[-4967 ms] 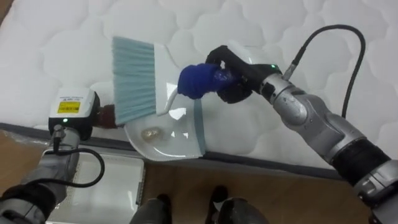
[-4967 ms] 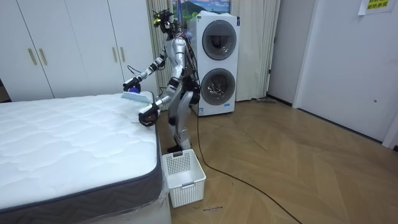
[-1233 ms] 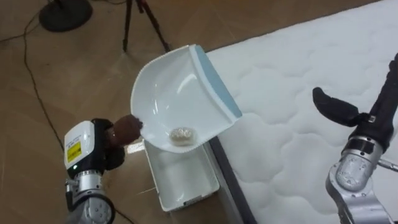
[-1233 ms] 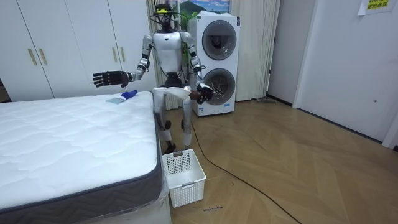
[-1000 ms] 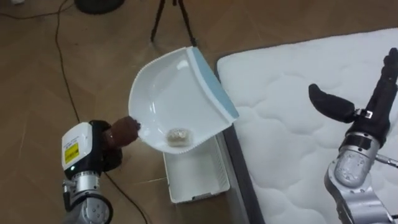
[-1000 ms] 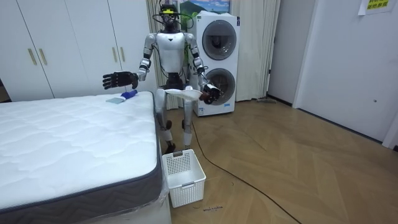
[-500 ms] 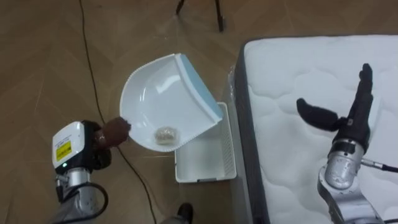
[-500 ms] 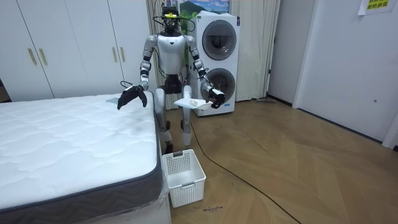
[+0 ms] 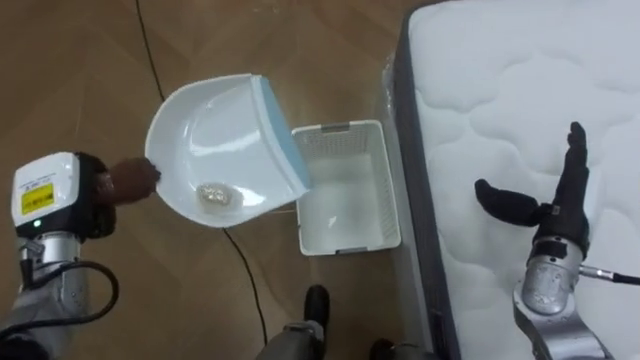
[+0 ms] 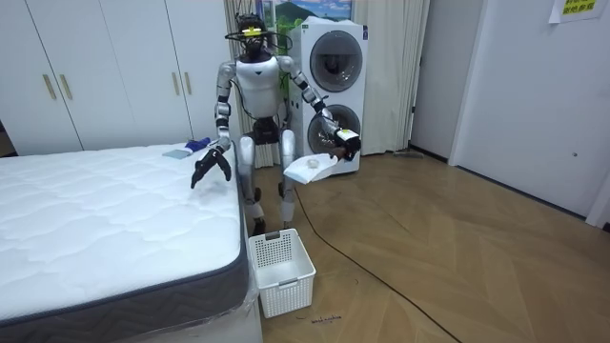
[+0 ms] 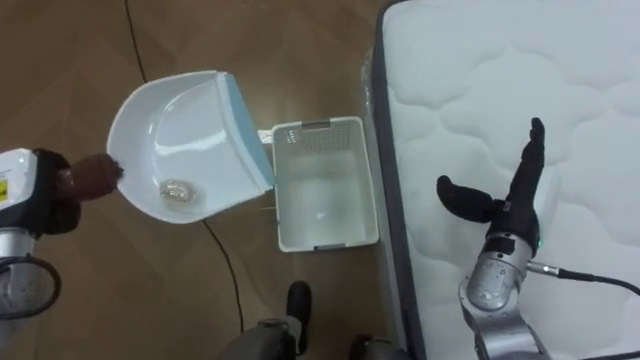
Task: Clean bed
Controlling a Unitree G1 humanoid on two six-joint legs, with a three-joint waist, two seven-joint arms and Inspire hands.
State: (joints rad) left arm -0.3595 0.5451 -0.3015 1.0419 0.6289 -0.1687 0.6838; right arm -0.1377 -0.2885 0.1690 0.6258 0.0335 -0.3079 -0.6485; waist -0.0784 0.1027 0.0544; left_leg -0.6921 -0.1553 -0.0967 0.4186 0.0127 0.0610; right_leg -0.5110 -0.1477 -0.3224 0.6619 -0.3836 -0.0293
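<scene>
My left hand [image 9: 88, 193] is shut on the brown handle [image 9: 134, 178] of a white dustpan [image 9: 215, 135] with a blue lip. It holds the pan roughly level above the wooden floor, left of a white basket [image 9: 345, 232]. A small crumpled scrap [image 9: 212, 194] lies in the pan near the handle. My right hand [image 9: 548, 208] hangs open over the edge of the white mattress [image 9: 500, 90]. A teal brush [image 10: 186, 149] with a blue handle lies on the bed's far corner.
I stand at the bed's corner, with the basket [image 10: 279, 271] on the floor against the mattress [image 10: 105, 229]. Stacked washing machines [image 10: 334, 95] are behind me and white wardrobes [image 10: 105, 71] line the wall. Open wooden floor [image 10: 457, 267] spreads to the room view's right.
I have turned away from the bed and swung the dustpan out over the floor, left of the basket. My right arm has dropped to the mattress edge. The brush stays on the bed.
</scene>
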